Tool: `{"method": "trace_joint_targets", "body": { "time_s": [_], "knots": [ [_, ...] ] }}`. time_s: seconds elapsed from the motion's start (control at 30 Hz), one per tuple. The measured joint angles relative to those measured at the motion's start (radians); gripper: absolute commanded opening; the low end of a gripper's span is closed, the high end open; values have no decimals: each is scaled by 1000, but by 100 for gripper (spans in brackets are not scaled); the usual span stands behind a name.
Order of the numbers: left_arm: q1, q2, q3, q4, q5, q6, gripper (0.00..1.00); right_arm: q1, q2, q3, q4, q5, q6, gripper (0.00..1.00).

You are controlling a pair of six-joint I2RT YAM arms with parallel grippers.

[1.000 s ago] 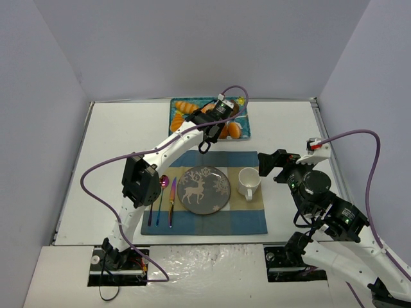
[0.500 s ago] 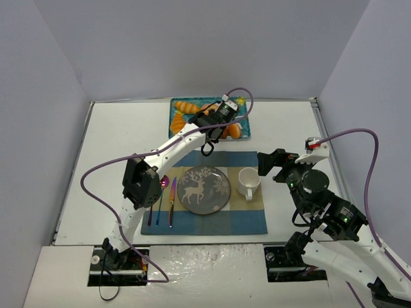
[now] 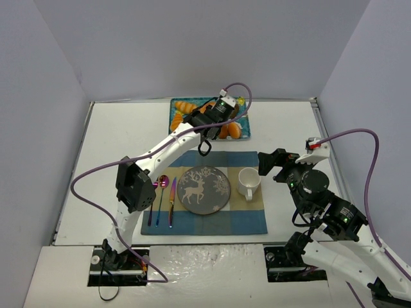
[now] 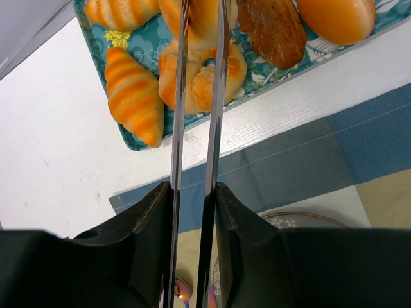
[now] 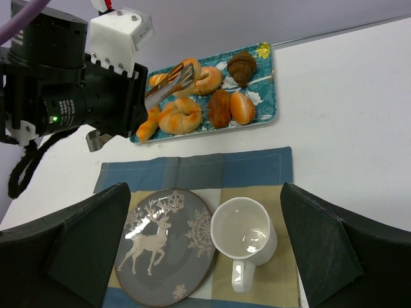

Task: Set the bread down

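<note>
Reached deeper toward the top of the overhead view than a second ago, with the left gripper (image 5: 185, 72) still over the tray (image 4: 154, 35), and with the elbow swung out leftward. Pressed almost together: two thin metal blades with only a slit between. Tips cut off by the top edge of the wrist view, so impossible to tell whether pinching anything. Lying on the tray, upper middle of that view, right behind the blades: the bread (image 4: 234, 64), a small glossy golden-orange ring with a darker centre. To its left a ridged, striped croissant (image 4: 131, 93); to its right a dark brown pastry (image 4: 273, 29) and a smooth round bun (image 4: 334, 16). Probably light, soft and easily squashed, with a slick glaze. Best taken across one side of the ring, one blade in the hole and one outside, with gentle pressure. Spread wide at the right of the overhead view: the right gripper (image 5: 204, 192), holding nothing. Below the tray, mid-frame: a checked blue-and-tan cloth mat (image 3: 247, 218), a round grey plate (image 3: 222, 201) with a white deer, a white mug (image 3: 248, 181) and slim cutlery (image 3: 171, 202).
</note>
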State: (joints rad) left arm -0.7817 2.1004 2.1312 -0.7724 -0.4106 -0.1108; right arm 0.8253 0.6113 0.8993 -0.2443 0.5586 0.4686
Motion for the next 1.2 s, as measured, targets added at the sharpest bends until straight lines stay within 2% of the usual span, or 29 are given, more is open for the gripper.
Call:
{"method": "trace_joint_targets", "body": {
  "time_s": [0.17,0.37,0.83,1.2],
  "knots": [
    [-12,-62,-31,-35,-9,-3,0,0,0,0,0,3,0,100],
    [-40,-208,-127,-106,-18,-27,0,0,9,0,0,4,-1,100],
    [-192,-577,-568,-189,27,-105,0,0,58,0,0,13,-13,100],
    [-262,-778,-704,-217,92,-168,0,0,59,0,0,22,-17,100]
  ]
}}
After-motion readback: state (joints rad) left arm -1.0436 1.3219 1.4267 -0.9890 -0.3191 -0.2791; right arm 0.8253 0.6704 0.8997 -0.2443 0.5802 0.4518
